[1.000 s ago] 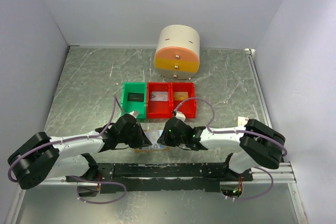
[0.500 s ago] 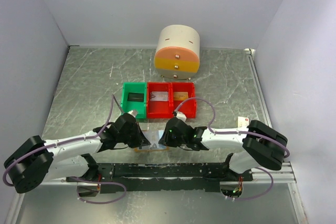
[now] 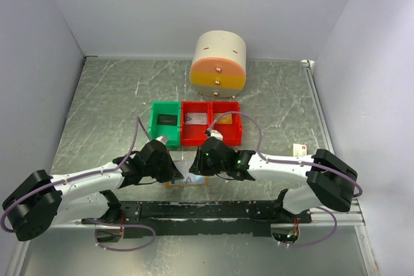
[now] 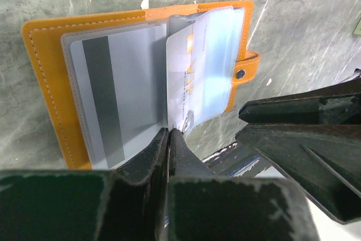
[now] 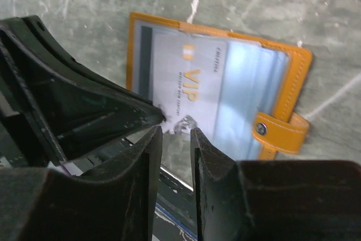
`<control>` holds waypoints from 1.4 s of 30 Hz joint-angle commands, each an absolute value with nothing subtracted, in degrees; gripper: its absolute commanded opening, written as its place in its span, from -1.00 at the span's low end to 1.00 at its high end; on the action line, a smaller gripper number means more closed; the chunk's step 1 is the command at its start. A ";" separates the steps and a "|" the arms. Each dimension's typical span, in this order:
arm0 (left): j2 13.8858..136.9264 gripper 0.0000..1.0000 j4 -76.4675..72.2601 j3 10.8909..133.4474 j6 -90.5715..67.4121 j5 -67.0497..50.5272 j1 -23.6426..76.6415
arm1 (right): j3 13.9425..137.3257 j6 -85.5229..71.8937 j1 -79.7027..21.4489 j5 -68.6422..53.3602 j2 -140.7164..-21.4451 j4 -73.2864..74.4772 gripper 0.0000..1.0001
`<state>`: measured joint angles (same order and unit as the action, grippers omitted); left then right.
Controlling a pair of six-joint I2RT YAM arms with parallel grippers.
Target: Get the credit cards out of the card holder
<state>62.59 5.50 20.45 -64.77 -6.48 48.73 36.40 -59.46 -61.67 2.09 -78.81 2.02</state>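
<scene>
Within the last second the left claw [image 4: 169, 134] has gone from a narrow gap to fully pinched, its tips on the near edge of the card holder [image 4: 42, 83], at its raised clear sleeve. The right claw [image 5: 176, 135] has swung in beside it, fingers slightly apart and empty. The sleeve looks steadied for a pull, and no card is out yet. The holder lies open on the marbled grey worktop [image 4: 304, 21]: stitched orange cover, snap tab [image 4: 246, 73], glossy soft pockets. A stiff grey card with dark stripe [image 4: 113, 105] lies flat, and a white card lettered VIP in gold [image 5: 189, 86] sits in the lifted leaf
</scene>
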 commanded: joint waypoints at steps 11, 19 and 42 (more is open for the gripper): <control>63.88 -0.30 -4.89 19.16 -59.98 -11.23 47.01 | 32.60 -61.89 -60.63 3.27 -89.96 -0.56 -0.45; 66.27 -0.38 -9.58 18.53 -60.88 -14.39 46.22 | 29.03 -63.60 -60.61 1.71 -90.47 -4.65 -0.44; 48.84 -0.87 31.30 29.42 -60.63 4.91 46.23 | 35.04 -56.73 -60.07 -0.03 -77.65 -2.00 -0.39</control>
<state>51.00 20.16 26.06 -60.58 -1.56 46.54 32.42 -59.66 -60.31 2.07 -79.15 -1.21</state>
